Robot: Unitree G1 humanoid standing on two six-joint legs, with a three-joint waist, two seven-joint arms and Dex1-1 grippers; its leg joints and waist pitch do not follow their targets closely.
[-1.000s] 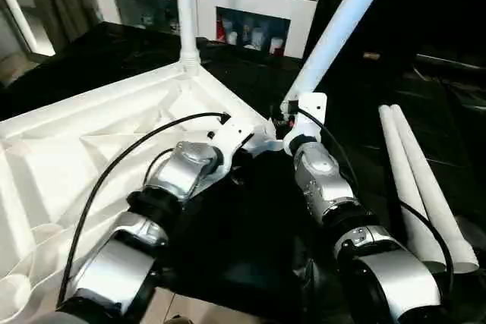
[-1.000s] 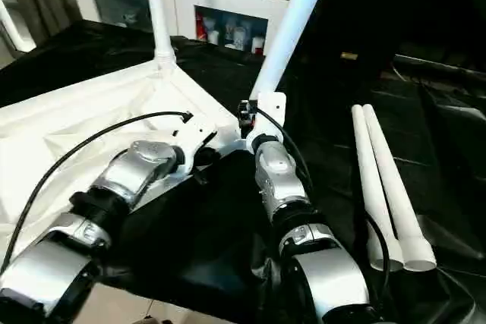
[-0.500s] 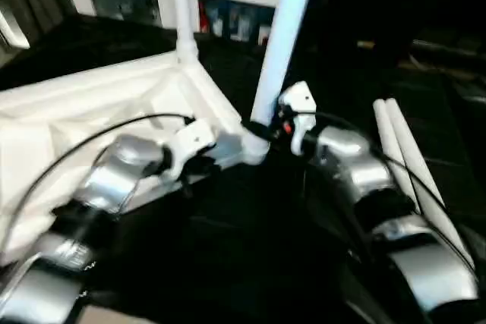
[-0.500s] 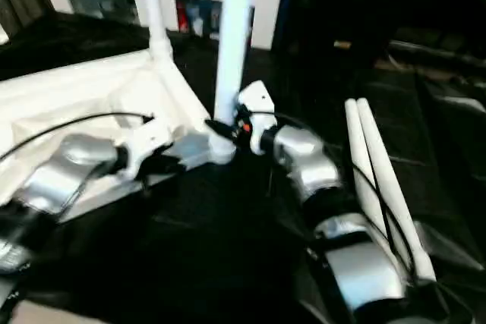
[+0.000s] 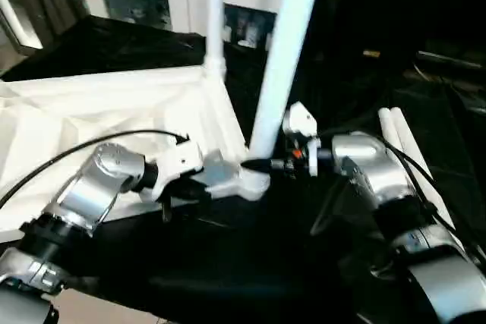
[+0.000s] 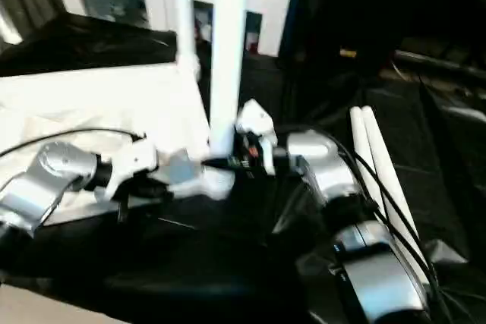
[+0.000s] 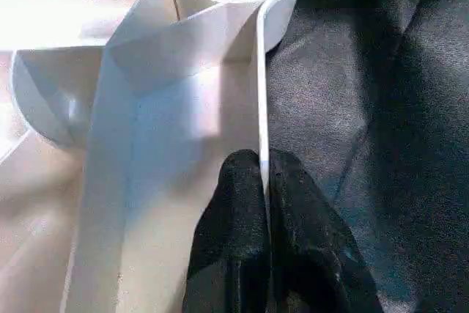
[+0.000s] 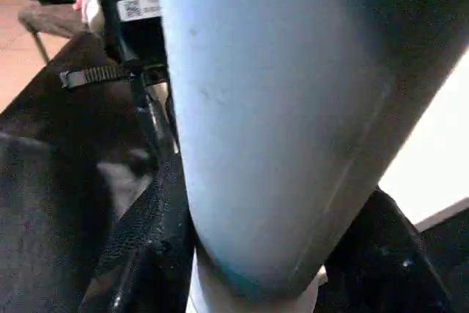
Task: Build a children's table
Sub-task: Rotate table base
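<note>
My left gripper point(image 7: 264, 181) pinches the top's point(image 5: 91, 111) rim while my right gripper point(image 5: 266, 165) clamps the leg point(image 5: 285, 51) upright in the near corner socket point(image 5: 247, 180), at five o'clock of the top — if it leans, I expect the leg jams.

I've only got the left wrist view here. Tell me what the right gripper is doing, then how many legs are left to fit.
Observer: The right gripper has its fingers around the base of a white leg, just above the tabletop's near corner socket.
Operator: Report how that leg stands.
Observer: Nearly upright, leaning slightly; whether it is fully seated cannot be told.
Operator: Now the other legs.
Observer: One leg already stands in the far corner, and two loose legs lie side by side on the black cloth beside the right arm.
</note>
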